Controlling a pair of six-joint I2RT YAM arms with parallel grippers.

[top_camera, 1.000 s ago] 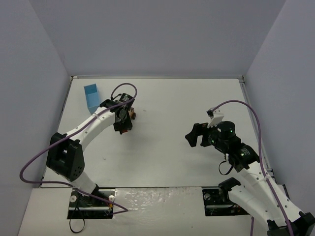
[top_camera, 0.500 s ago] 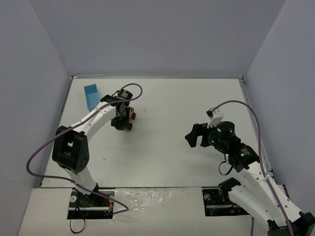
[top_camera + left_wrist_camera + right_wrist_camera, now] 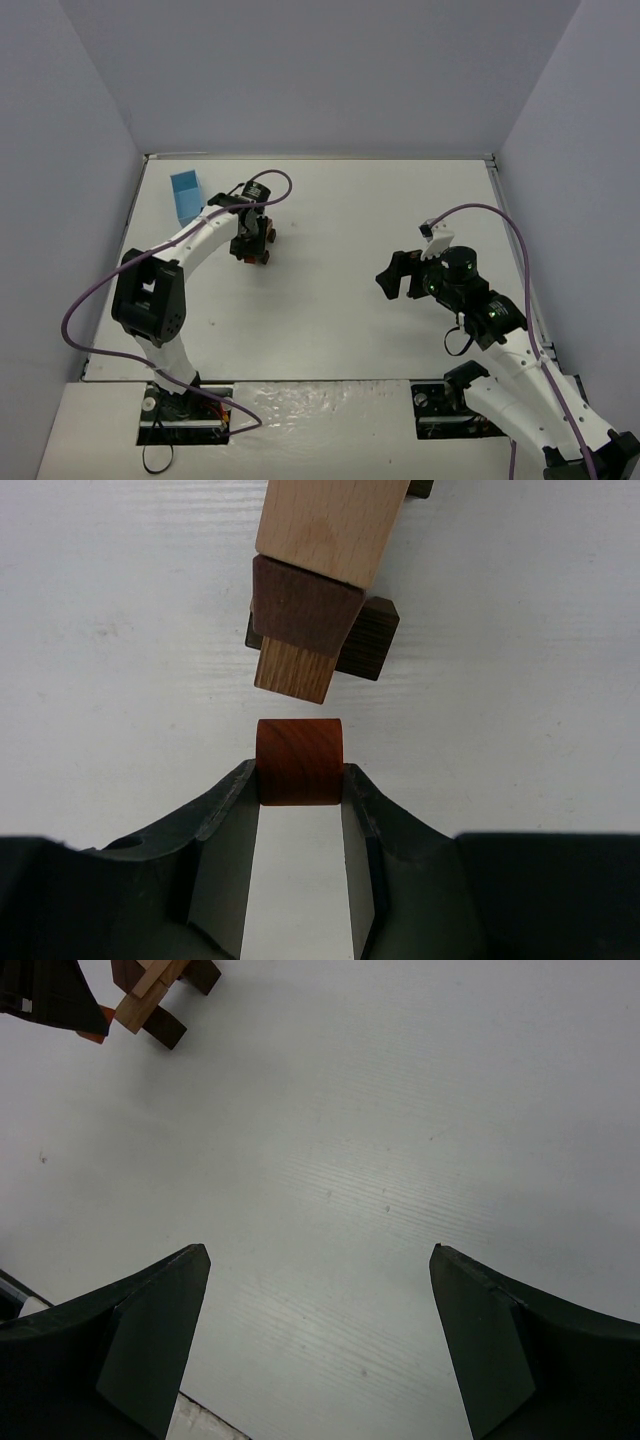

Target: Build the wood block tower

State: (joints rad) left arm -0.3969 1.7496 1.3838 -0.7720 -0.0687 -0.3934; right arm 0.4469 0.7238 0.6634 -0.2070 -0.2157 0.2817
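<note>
The tower is a small stack: a long tan bar lies on a brown block and a lighter block, over dark brown pieces at the base. My left gripper is shut on a reddish-orange block, pinched at its fingertips a short gap from the tower's near end. From above, the tower stands at the table's back left with the left gripper beside it. My right gripper is wide open with only bare table between its fingers. It hovers at mid right, far from the tower.
A light blue box stands at the back left, just left of the left arm. Grey walls close in the table on three sides. The left gripper's dark tip shows in the corner of the right wrist view.
The left arm's lower links have swung upright and the gripper has edged slightly toward the back, keeping the reddish block at the tower. The right arm has not moved.
</note>
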